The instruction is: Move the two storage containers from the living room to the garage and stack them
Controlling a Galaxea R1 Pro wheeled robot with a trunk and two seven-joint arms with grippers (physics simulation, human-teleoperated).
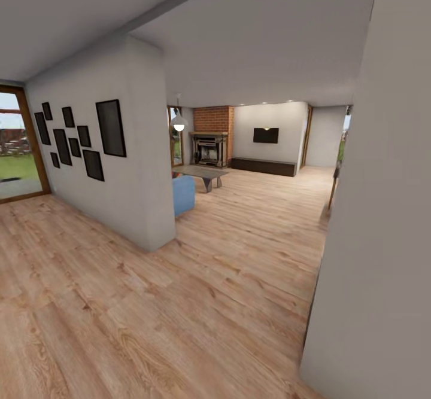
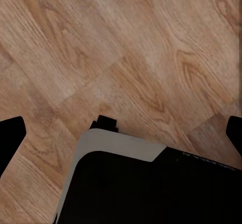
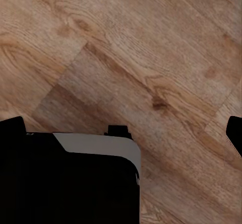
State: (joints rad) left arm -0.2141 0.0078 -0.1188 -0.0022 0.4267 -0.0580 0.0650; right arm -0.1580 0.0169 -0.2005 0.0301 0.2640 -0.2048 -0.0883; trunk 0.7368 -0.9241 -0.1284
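While we roll over the wood plank floor (image 1: 197,303) toward the living room (image 1: 251,166), the step in hand is plain approach. To do it well, we should pass between the partition wall (image 1: 120,177) and the near white wall (image 1: 383,237), giving both corners room, then search past the blue sofa (image 1: 184,194) and fireplace (image 1: 209,148); no storage container is yet found. Both arms hang pointing down at the planks over the base (image 2: 151,188). Left end effector (image 2: 121,133) and right end effector (image 3: 121,133) are spread, holding nothing.
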